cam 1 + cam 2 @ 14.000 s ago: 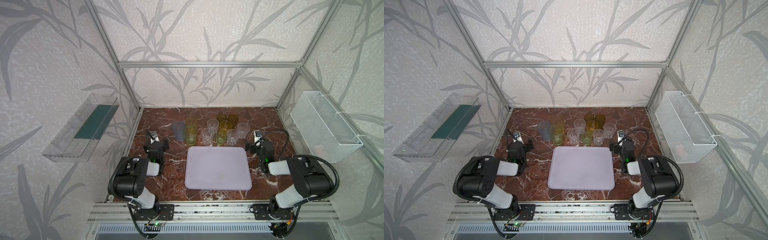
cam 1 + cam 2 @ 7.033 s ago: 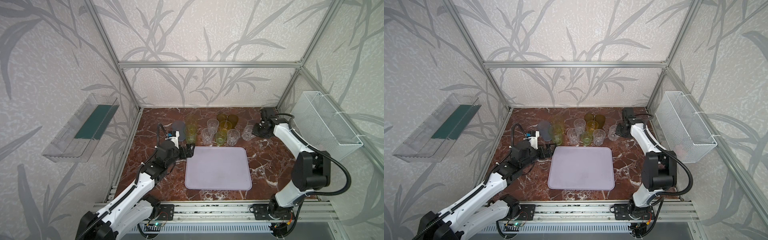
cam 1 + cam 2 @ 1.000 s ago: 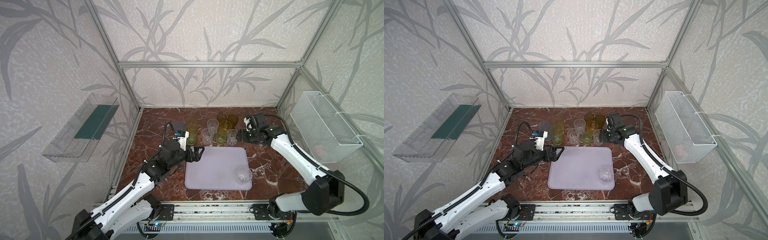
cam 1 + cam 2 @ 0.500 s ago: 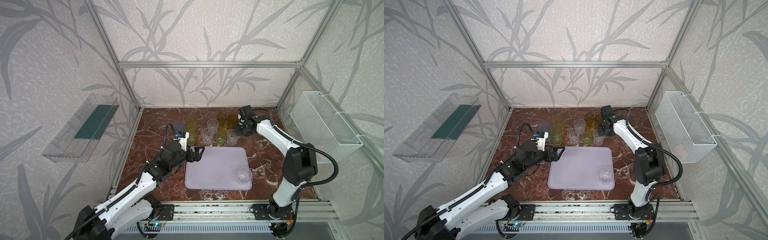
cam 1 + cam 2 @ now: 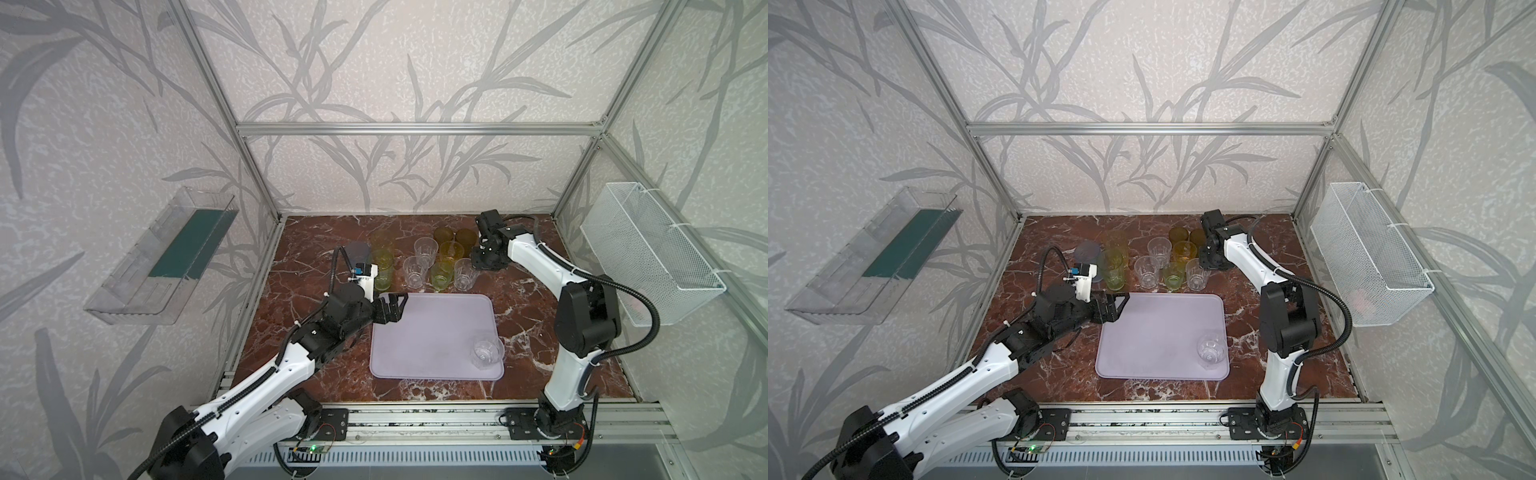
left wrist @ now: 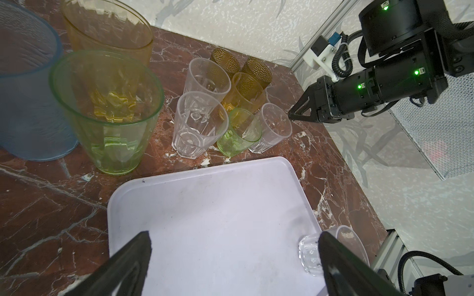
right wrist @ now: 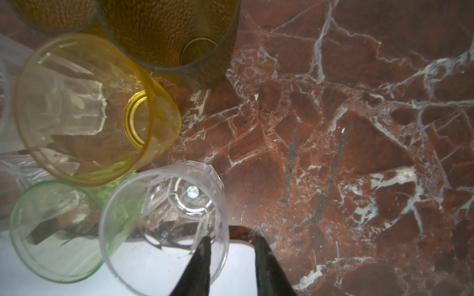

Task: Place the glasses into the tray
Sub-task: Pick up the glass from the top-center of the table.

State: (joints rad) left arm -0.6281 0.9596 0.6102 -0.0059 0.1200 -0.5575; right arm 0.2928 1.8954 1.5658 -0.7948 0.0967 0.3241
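The pale lilac tray [image 5: 432, 340] [image 5: 1158, 336] [image 6: 205, 205] lies mid-table with one clear glass [image 5: 486, 351] [image 5: 1212, 349] [image 6: 309, 252] at its near right corner. Behind it stand the other glasses: tall blue-grey [image 5: 359, 253], tall green [image 6: 110, 115] and tall yellow ones, short clear, green [image 7: 53, 230], yellow [image 7: 84, 107] and amber ones. My right gripper [image 5: 473, 261] [image 7: 232, 246] points down, open narrowly. Its jaws straddle the wall of the rightmost clear glass [image 5: 464, 274] [image 7: 164, 225], one finger inside. My left gripper [image 5: 395, 305] [image 6: 234, 235] hangs open and empty over the tray's far left corner.
A clear plastic bin [image 5: 162, 257] hangs on the left wall and a white wire basket [image 5: 648, 253] on the right wall. Aluminium frame posts stand at the red marble table's back corners. The glasses stand close together, some touching.
My right gripper swung in from the right to the rightmost clear glass, rose to its rim, and its jaws narrowed. The left arm rose and moved in over the tray.
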